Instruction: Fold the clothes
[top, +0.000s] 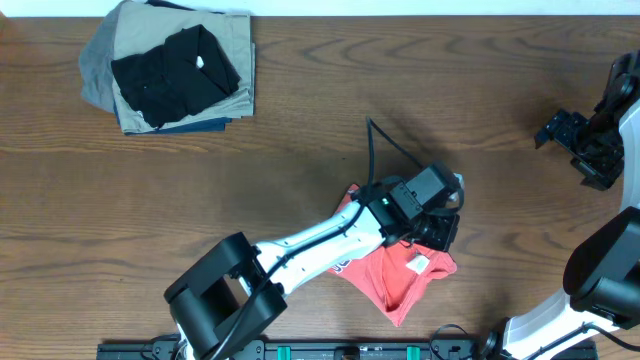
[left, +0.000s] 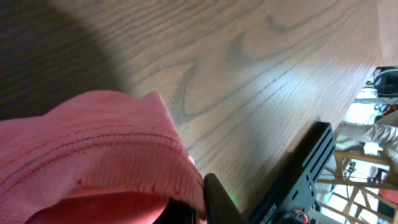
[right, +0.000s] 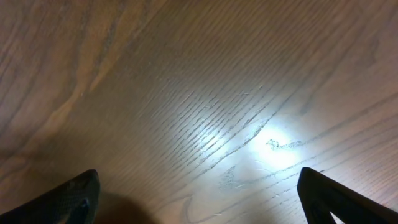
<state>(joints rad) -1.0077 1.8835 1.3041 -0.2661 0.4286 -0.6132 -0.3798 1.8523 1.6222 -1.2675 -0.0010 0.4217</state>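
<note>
The clothes, a coral-red T-shirt (top: 400, 278), lie bunched up near the table's front edge, with a white tag (top: 418, 263) showing. My left arm reaches over the shirt, and my left gripper (top: 440, 232) sits at its upper right edge. In the left wrist view a stitched hem of the shirt (left: 106, 149) fills the lower left, and my left gripper (left: 198, 208) is shut on that fold. My right gripper (top: 560, 130) hovers far off at the right side of the table. It stands wide open (right: 199, 199) over bare wood, with nothing between its fingers.
A stack of folded garments (top: 170, 70), black on top of khaki, grey and navy, sits at the back left. A black rail (left: 298, 180) runs along the table's front edge. Bare wooden table (top: 300, 120) lies between the stack and the shirt.
</note>
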